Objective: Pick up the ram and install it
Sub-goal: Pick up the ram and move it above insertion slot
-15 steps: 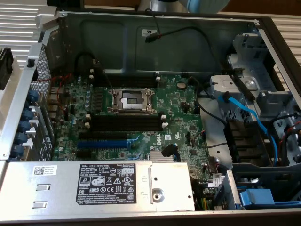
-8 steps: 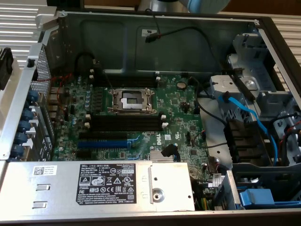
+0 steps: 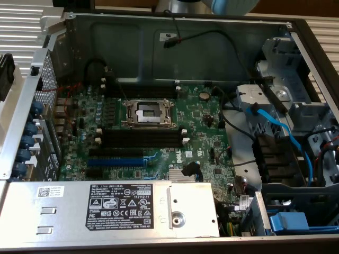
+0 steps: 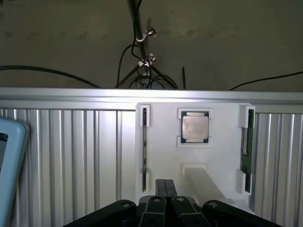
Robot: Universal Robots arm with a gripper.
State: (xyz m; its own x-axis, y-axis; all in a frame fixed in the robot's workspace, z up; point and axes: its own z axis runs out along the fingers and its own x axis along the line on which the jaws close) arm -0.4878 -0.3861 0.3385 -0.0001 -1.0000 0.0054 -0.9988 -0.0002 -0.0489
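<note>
Exterior view: open computer case lying flat, green motherboard inside. Empty processor socket near the board's middle, black memory slots with white end clips just below it, all of them empty. Blue expansion slot below those. Silver power supply with a label along the near edge. Blue cable runs through the drive bay area on the exterior view's right. Only a bit of the arm shows at the top edge; gripper not seen here.

Wrist view: gripper hangs over a white holder tray sitting on a ribbed metal counter. Fingers look pressed together, no gap visible, nothing held. The ram, a dark-green stick, stands on edge in the tray's side slot, well apart from the fingers, not picked up. A second thin stick sits on edge in the opposite side slot, just beside the fingertips. A processor chip lies flat in the tray's middle pocket between the two sticks. Dark cables on the floor beyond the counter edge. A pale blue object at the frame edge; cannot tell what it is.
</note>
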